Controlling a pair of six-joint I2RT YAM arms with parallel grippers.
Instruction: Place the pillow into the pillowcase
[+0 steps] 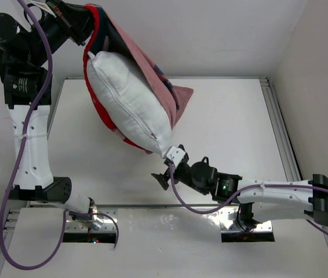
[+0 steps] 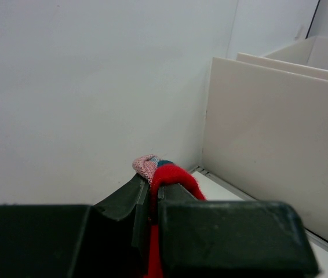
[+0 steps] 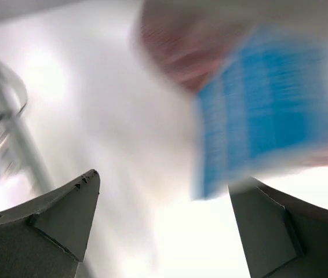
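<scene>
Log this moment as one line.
left gripper: shut on pillowcase, held high | pillow: partly inside | right gripper: open, by pillow's lower corner

Bright even light, faint shadows on the table (image 1: 228, 116), glare spots at its near edge, right wrist view overexposed with the pillowcase (image 3: 257, 98) smeared by blur, left wrist view sharp.

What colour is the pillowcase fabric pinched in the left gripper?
Red pillowcase fabric, with a paler pink fold beside it; clearest in the left wrist view.
</scene>
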